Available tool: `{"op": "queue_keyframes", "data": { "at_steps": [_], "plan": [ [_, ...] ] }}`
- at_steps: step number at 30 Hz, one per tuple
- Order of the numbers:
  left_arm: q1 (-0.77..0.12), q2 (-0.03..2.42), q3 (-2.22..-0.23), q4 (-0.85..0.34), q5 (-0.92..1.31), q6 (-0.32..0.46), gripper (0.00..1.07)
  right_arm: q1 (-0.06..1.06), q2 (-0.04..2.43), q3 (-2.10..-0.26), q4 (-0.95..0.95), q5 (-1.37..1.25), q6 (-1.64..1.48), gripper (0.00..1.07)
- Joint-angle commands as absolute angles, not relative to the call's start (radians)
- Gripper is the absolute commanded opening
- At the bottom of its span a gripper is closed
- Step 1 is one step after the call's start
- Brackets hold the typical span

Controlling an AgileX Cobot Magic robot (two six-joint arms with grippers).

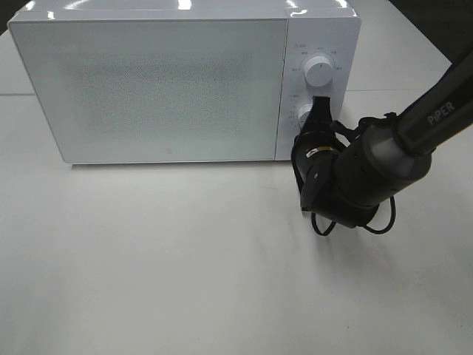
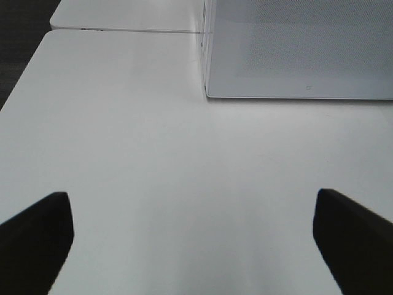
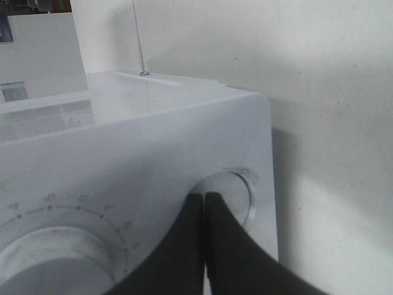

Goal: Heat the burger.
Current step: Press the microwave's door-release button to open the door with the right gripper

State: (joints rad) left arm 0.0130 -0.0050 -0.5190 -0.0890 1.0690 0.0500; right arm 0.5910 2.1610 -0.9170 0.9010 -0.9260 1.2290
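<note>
Right jaws shut, empty; left jaws wide open, empty. Surface point(image 2: 153, 172) beneath left jaws. Microwave point(image 1: 148, 81) ahead of both, door closed. Lower knob point(image 1: 300, 115) at right jaw tips, seemingly touching. Burger not in view, likely behind door; looks untellable. Judged light, soft, squashy: hold bun sides gently.

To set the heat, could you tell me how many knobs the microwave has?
2: the upper knob on the panel; the lower knob beneath it, partly behind the right gripper.
</note>
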Motion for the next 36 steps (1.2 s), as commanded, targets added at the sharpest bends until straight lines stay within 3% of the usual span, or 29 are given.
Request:
{"op": "queue_keyframes", "data": {
  "at_steps": [1, 15, 36],
  "plan": [
    [0.015, -0.021, -0.516, -0.09, 1.069, 0.046, 0.98, 0.582, 2.156, -0.942, 0.882, -1.006, 1.214, 0.0],
    [0.015, -0.021, -0.516, -0.09, 1.069, 0.046, 0.98, 0.582, 2.234, -1.036, 0.849, -1.185, 1.2, 0.0],
    [0.015, -0.021, -0.516, -0.09, 1.069, 0.046, 0.98, 0.57, 2.234, -1.067, 0.814, -1.149, 1.193, 0.0]
  ]
}}
